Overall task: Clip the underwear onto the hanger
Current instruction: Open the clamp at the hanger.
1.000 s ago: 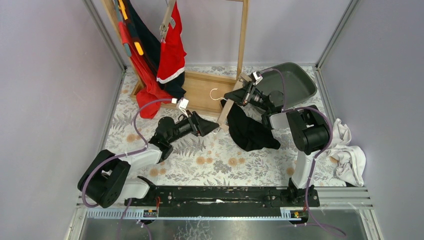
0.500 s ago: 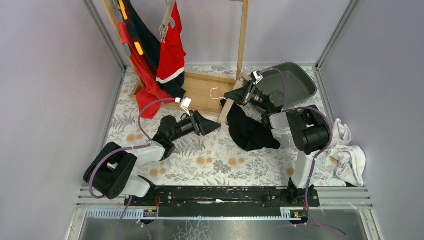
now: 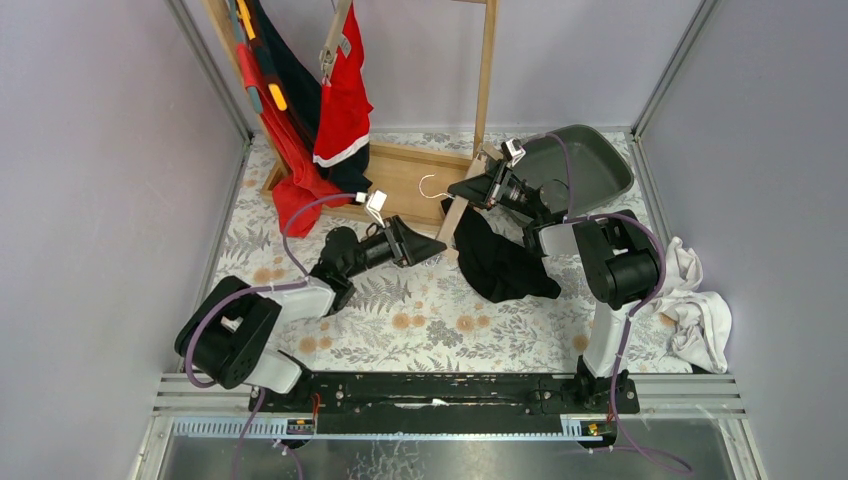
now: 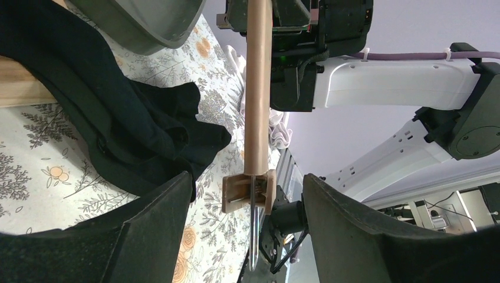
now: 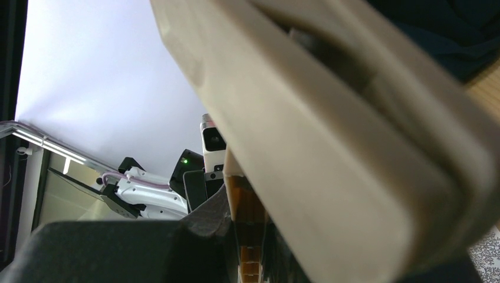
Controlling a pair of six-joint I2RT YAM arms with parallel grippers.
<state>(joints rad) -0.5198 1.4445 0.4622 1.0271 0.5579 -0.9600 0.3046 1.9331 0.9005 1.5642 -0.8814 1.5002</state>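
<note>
Spreading across the whole cell, the floral table (image 3: 400, 300) is carrying everything else. At the back L, a wooden rack (image 3: 486, 70) is standing w/ a red garment (image 3: 345, 100) and darker ones hanging off it. A grey bin (image 3: 590, 165) is sitting in the far R corner, and a heap of white cloths (image 3: 700, 310) is lying at the R edge.

The black underwear (image 3: 500, 260) is lying crumpled on the table, R of centre, betw. the two arms and just beside the hanger's bar (no clip is biting it, as far as the left wrist view is showing). The wooden hanger (image 3: 452, 222) is slanting from the bin toward the table centre, its metal hook (image 3: 430, 188) curling L over the rack's base board.

The right gripper (image 3: 465, 190) is clenching the hanger's bar around its middle. The left gripper (image 3: 437, 248) is sitting at the hanger's near end w/ jaws spread apart, gripping nothing. In the left wrist view its fingers (image 4: 153, 236) are flanking the end clip (image 4: 249, 191) w/o touching it.
</note>
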